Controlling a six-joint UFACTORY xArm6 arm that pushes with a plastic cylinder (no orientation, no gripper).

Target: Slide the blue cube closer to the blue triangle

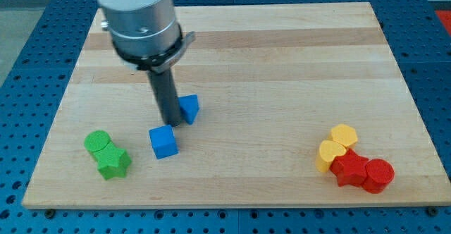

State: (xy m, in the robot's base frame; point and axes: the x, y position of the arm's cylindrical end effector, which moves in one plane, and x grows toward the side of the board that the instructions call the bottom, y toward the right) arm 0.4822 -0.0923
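Blue cube [163, 142]: a plain bright-blue block, sitting flat on the wooden board [282, 72], low and left of the middle.
Blue triangle [189, 108]: lying just up and right of the cube, a small gap showing between them.
My tip [172, 122]: a bare rod with no jaws, holding nothing, resting against the triangle's left side, just above the cube.
Green blocks: a cylinder [97, 142] and a star shape [113, 162] touching, left of the cube.
Yellow blocks [337, 146]: sitting at lower right.
Red blocks [363, 172]: crowding against the yellow ones.
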